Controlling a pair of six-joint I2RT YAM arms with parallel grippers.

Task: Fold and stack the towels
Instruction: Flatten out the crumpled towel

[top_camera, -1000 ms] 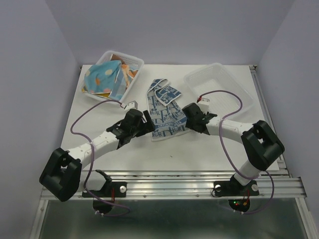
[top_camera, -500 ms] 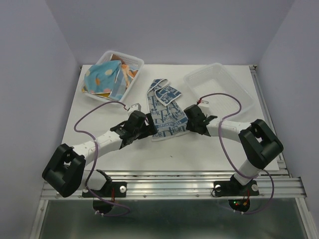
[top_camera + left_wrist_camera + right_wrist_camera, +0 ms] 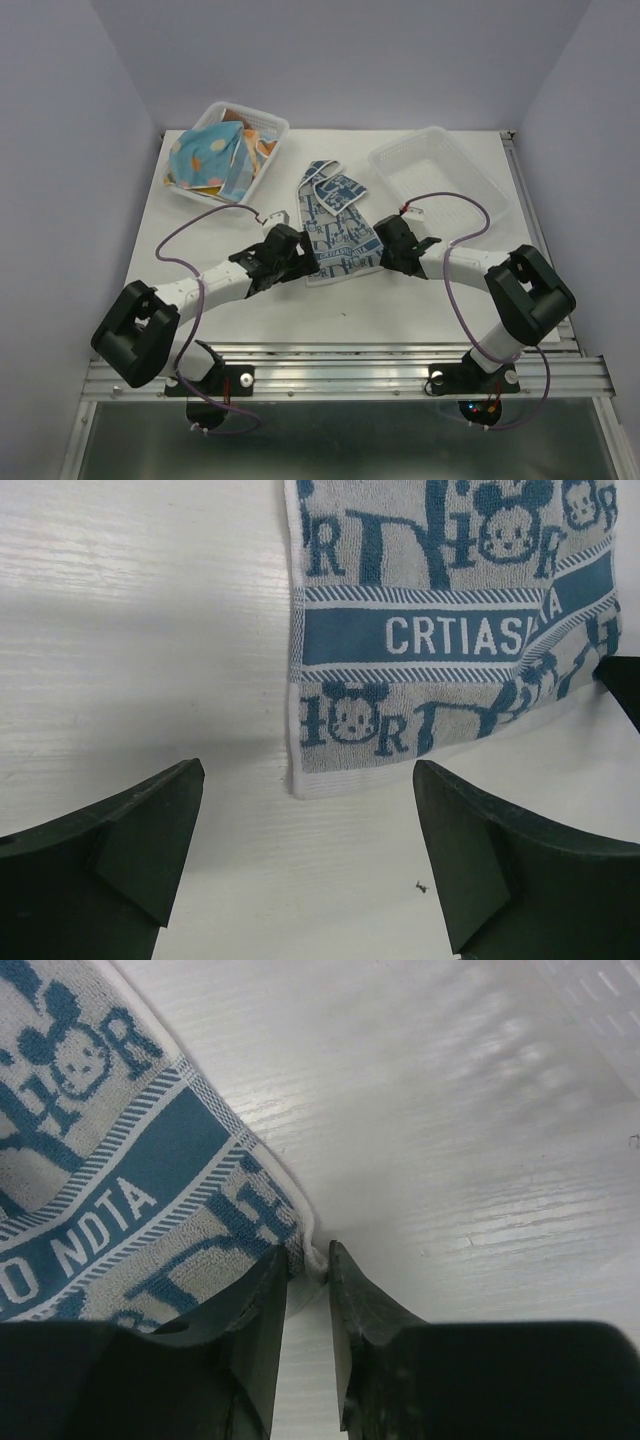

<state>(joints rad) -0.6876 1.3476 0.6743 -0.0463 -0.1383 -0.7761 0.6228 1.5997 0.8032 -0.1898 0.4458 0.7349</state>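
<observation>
White-and-blue printed towel (image 3: 335, 225) is spread on the desk (image 3: 400, 305) at frame centre. Left pincer (image 3: 308, 778) is wide open, fingers either side of the towel's lower-left corner, not touching it. Right pincer (image 3: 307, 1272) is closing on the towel's lower-right corner. Other towels (image 3: 210, 155) are piled in a basket (image 3: 255, 112), upper left.

towel (image 3: 335, 225): white, printed in blue with letters, stripes and mouse faces
cloth (image 3: 205, 155) at 10 o'clock: light blue, dotted with orange
basket (image 3: 440, 175) at 1 o'clock: clear
table (image 3: 400, 300): white
</observation>
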